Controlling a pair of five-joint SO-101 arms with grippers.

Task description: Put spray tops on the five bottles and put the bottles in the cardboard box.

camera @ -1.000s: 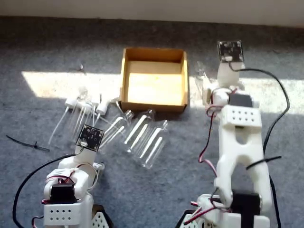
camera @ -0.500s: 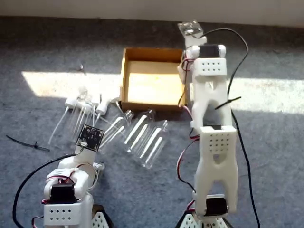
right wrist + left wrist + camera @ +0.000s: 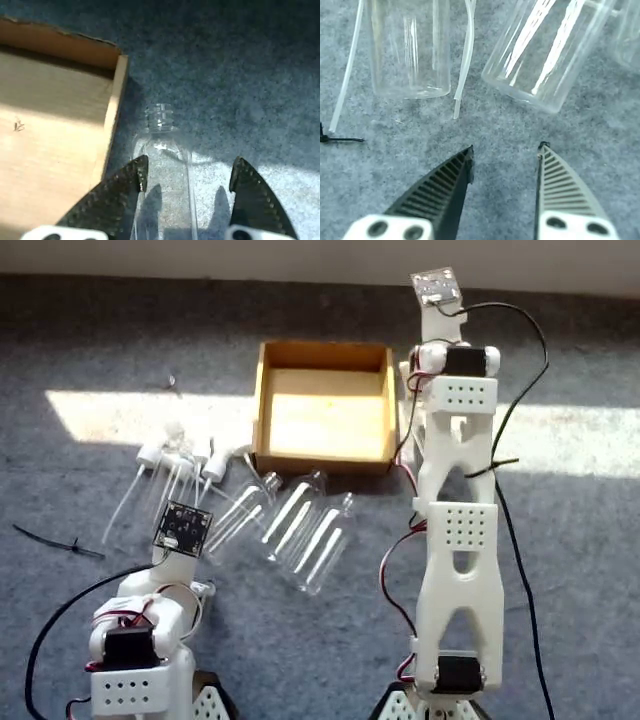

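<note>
The right gripper (image 3: 190, 167) hangs open astride an uncapped clear bottle (image 3: 161, 122) lying on the carpet (image 3: 240, 60) just beside the cardboard box (image 3: 114, 110). On closing, the jaws could snag that wall or squirt the bottle away.

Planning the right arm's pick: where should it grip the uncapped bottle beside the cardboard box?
Likely grip the bottle across its straight body, below the threaded neck, from above: it lies along the cardboard box wall, and the open right claw straddles it.
</note>
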